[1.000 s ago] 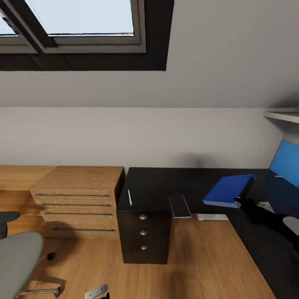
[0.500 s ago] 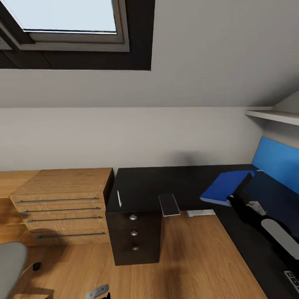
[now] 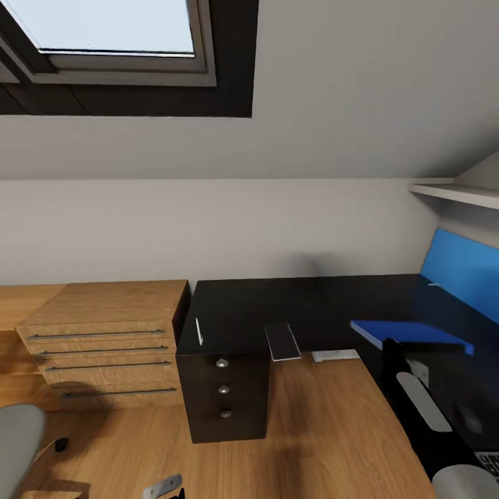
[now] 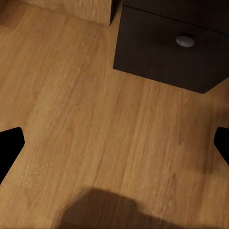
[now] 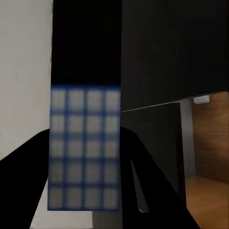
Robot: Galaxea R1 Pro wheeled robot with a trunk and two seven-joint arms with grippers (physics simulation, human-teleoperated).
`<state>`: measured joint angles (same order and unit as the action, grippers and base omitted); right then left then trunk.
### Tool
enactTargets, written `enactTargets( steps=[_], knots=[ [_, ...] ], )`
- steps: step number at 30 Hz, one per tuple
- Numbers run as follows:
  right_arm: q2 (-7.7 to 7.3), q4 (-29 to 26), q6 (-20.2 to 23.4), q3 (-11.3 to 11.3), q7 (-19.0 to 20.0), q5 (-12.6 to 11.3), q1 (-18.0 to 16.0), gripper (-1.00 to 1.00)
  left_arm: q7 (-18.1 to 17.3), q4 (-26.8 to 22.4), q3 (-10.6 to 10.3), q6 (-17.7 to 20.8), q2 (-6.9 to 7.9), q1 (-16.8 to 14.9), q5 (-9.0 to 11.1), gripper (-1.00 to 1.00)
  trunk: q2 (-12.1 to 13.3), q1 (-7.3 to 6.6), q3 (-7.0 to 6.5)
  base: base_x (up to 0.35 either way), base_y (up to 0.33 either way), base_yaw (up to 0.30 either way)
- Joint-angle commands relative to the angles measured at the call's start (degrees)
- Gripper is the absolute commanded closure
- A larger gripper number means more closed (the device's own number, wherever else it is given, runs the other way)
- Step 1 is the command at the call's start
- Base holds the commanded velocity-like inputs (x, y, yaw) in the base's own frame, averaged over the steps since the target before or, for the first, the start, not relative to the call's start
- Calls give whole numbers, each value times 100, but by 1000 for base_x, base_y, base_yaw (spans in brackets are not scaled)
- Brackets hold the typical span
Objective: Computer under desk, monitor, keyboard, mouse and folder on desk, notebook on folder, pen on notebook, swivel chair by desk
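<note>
My right gripper is shut on the blue folder, holding it flat just above the right wing of the black desk. In the right wrist view the folder sits between the dark fingers. The grey notebook lies at the desk's front edge, and the white pen lies over the drawer unit. A dark oval mouse and a corner of the keyboard lie on the desk at the lower right. The swivel chair seat shows at the lower left. My left gripper hangs open over the wooden floor.
A light wooden dresser stands left of the desk. A blue wall panel and a white shelf are behind the desk's right wing. The sloped ceiling holds a skylight. Open floor lies inside the desk's corner.
The view swung right a second ago, then held still. Since then the right gripper has brought the folder from tilted to level, nearer and further right over the desk.
</note>
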<state>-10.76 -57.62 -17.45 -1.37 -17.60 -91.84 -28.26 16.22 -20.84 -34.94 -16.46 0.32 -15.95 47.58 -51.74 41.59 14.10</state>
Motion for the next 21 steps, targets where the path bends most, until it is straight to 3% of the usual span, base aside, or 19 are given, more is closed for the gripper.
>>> enactTargets(
  steps=[1, 6, 15, 21],
  knots=[
    [62, -3, -47, -105, -7, -53, -4, 100, 39, -4, -48, -24, 3, -5, 35, -100, -6, 1, 8, 0, 0, 0],
    [178, 0, -63, -298, 10, -72, -4, 100, 39, -5, -48, -31, 3, -5, 27, -100, -6, 1, 8, 0, 0, 0],
    [195, 2, -52, -324, 20, -105, -4, 100, 39, -7, -48, -33, -12, -6, 24, -100, -6, 1, 8, 0, -7, 0],
    [187, -3, -63, -344, 27, -115, -4, 100, 40, -4, -48, -32, -29, -5, 23, -100, -6, 1, 8, 0, -217, 0]
  ],
)
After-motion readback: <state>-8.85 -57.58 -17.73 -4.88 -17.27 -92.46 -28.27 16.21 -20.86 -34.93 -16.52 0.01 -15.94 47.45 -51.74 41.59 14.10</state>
